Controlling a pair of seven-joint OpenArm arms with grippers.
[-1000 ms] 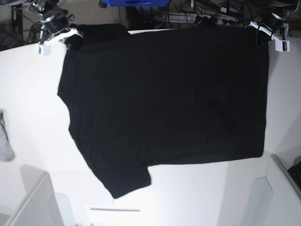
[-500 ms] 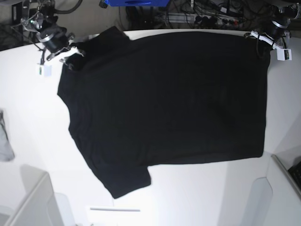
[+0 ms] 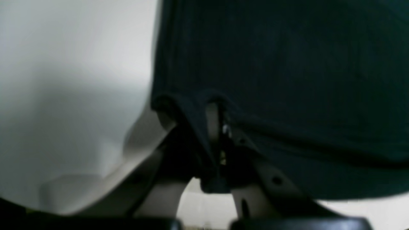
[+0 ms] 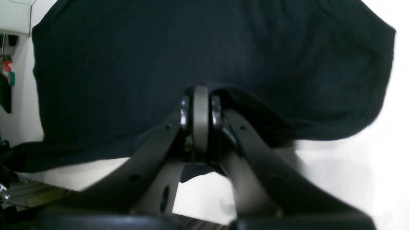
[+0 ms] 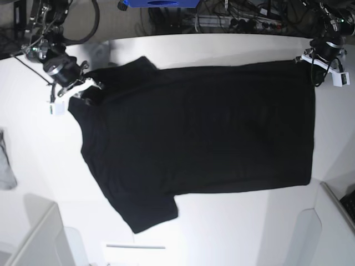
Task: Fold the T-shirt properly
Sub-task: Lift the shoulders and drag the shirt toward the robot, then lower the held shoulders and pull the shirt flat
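the right gripper (image 4: 195, 105) is pinched tight on a raised ridge of black cloth, its dark fingers (image 4: 159, 140) meeting on either side of a pale strip with the fabric bunched over the tip. the left gripper (image 3: 215, 127) is likewise closed on a fold of the t-shirt (image 3: 287, 64), the hem rolled into a soft loop around the pale, rounded fingers (image 3: 252, 195); that view is blurred, so finer detail is lost.

from each wrist the garment runs away from the claw as a broad dark sheet, matte and faintly ribbed, with a thick stitched hem curving along its edge.

in the base view the t-shirt lies spread flat across the white table (image 5: 222, 233), plain black side up, smooth with only slight wrinkles. one short sleeve points toward the near edge, the other lies by the right gripper at the far left. the straight bottom hem runs down the picture's right side, its far corner at the left gripper. a small grey cloth (image 5: 5, 166) sits at the table's left edge, well apart from the shirt.
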